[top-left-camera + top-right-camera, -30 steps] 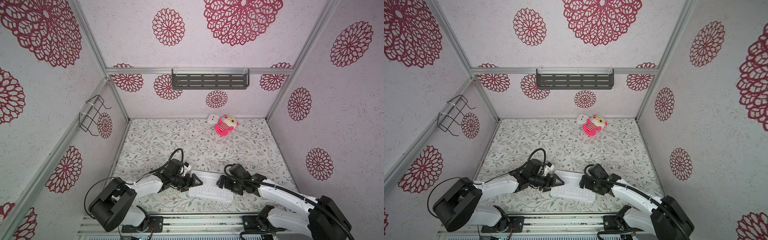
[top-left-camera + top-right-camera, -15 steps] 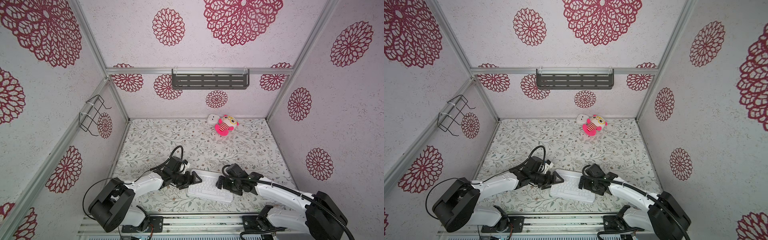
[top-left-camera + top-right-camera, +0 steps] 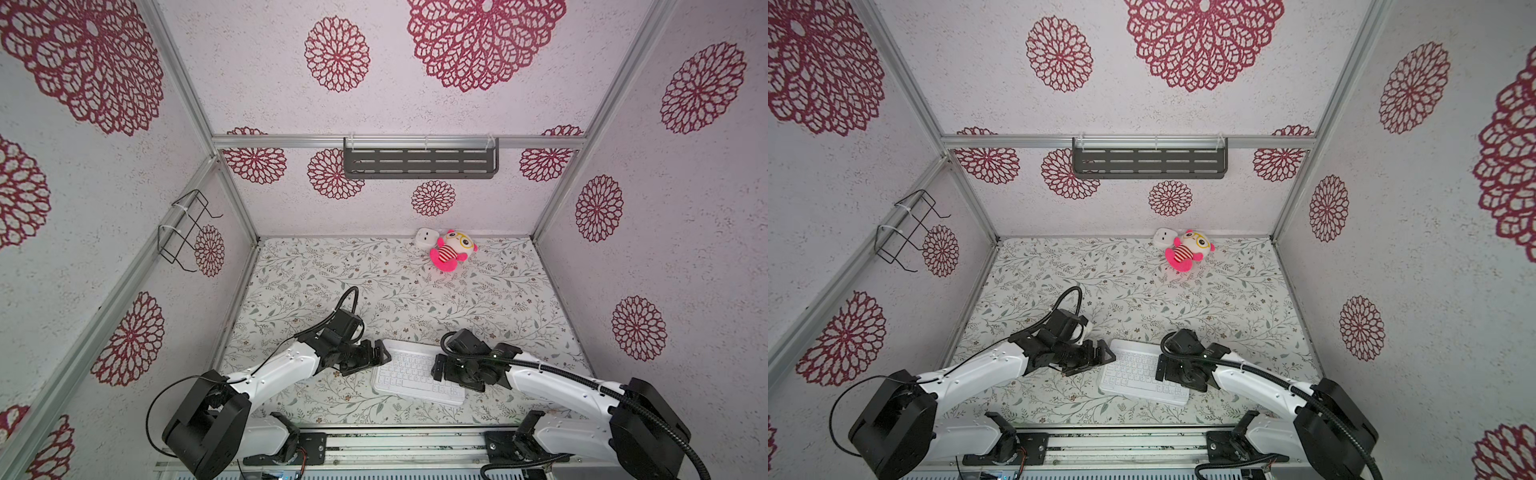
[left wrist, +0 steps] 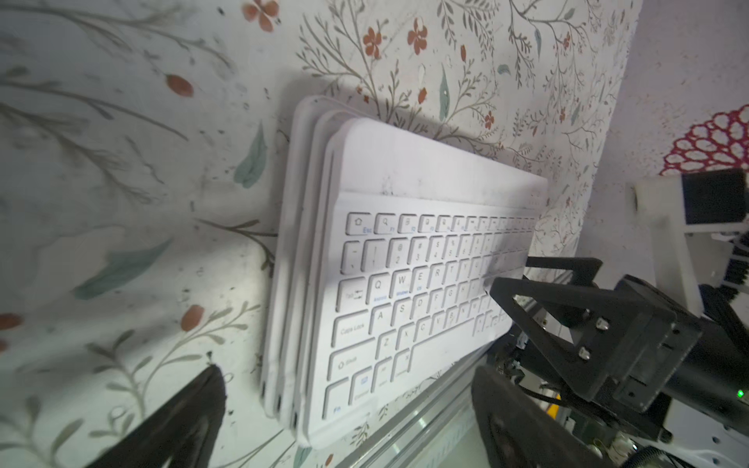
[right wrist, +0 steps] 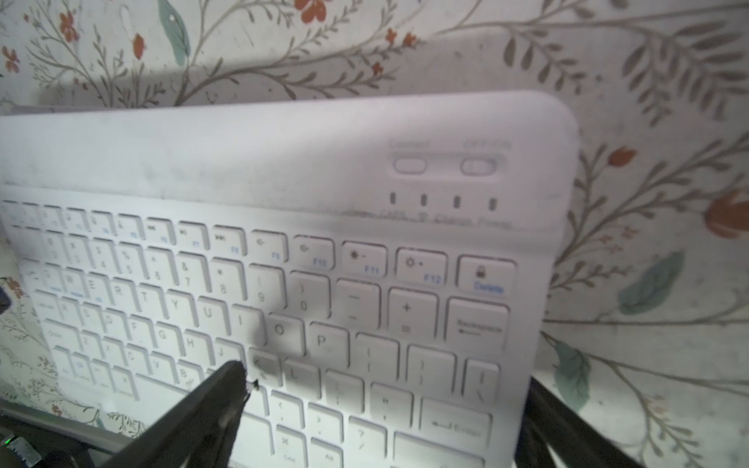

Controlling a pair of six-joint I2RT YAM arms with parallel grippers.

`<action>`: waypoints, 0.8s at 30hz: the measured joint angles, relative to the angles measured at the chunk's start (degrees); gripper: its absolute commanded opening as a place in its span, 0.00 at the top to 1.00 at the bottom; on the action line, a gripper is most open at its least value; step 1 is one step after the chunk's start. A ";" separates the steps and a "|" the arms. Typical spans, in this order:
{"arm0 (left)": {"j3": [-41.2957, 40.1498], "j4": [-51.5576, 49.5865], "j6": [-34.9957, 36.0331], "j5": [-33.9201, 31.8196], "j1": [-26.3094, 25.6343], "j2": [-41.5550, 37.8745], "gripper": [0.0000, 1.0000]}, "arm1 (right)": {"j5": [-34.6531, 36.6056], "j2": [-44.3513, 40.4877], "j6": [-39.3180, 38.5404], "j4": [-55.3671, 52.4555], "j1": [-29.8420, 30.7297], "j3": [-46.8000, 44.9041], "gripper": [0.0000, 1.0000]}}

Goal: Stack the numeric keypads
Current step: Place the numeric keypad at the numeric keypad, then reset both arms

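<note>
The left gripper point(image 3: 374, 360) and right gripper point(image 3: 434, 368) were found spread wide, empty, at opposite ends of the numeric keypads point(image 3: 409, 376).

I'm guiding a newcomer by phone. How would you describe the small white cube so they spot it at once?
Start at the grey shelf on the back wall and drop to the far edge of the table below it. A pink toy lies there, and the cube sits right by its head. It is small, white and rounded, not pink and plush.

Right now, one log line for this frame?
keypads: stacked, all-white one on top | left gripper: open, at their end | right gripper: open, over opposite end | held: nothing
</note>
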 measured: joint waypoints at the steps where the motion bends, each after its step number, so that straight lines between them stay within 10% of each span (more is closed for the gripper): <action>1: 0.74 -1.38 0.37 -1.46 0.09 -0.68 0.02 | 0.96 -0.02 0.04 -0.79 0.00 0.61 0.01; 15: 12.39 -6.40 9.84 -41.99 2.73 -16.06 0.03 | 31.04 -2.49 -11.26 0.59 -9.88 11.69 0.01; 24: 1.84 14.53 23.19 -58.90 18.62 -20.20 0.03 | 39.04 -8.87 -31.01 25.81 -27.06 2.71 0.01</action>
